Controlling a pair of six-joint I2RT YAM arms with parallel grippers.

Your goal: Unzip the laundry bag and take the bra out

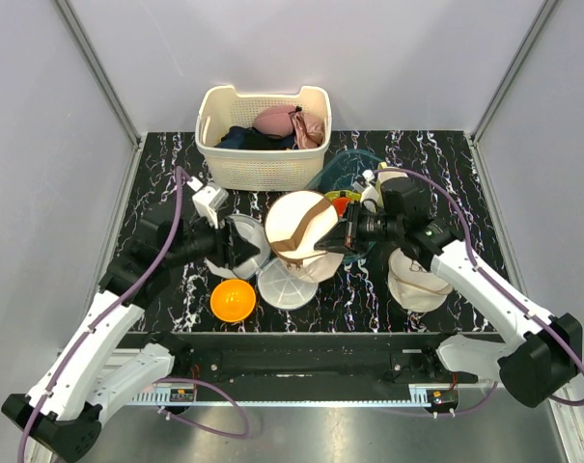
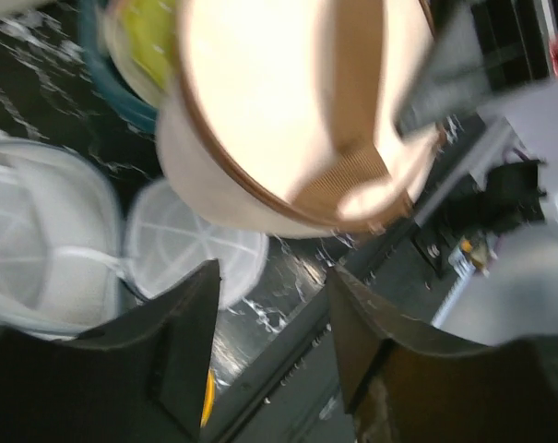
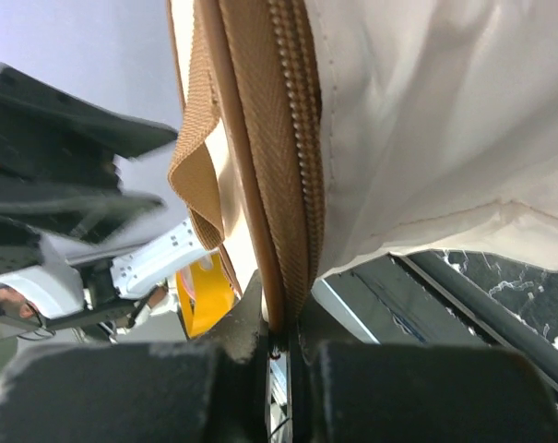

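The left end effector (image 2: 274,272) stands about half open with nothing in it, just beside the left flank of the laundry bag (image 1: 296,220). The bag is tipped with its round face upward over the middle of the table (image 1: 369,299), above a white mesh dome (image 1: 285,284). On the bag's right side, the right end effector (image 3: 279,337) is pinched nearly closed on the brown zipper band (image 3: 292,138). The risk is that, with the left side unheld, a pull would drag the whole bag instead of running the zipper, or the tape would slip free. Only the right wrist view shows the teeth running into the jaws, though I cannot tell if the slider is caught. The top and left wrist views show the bag's place.
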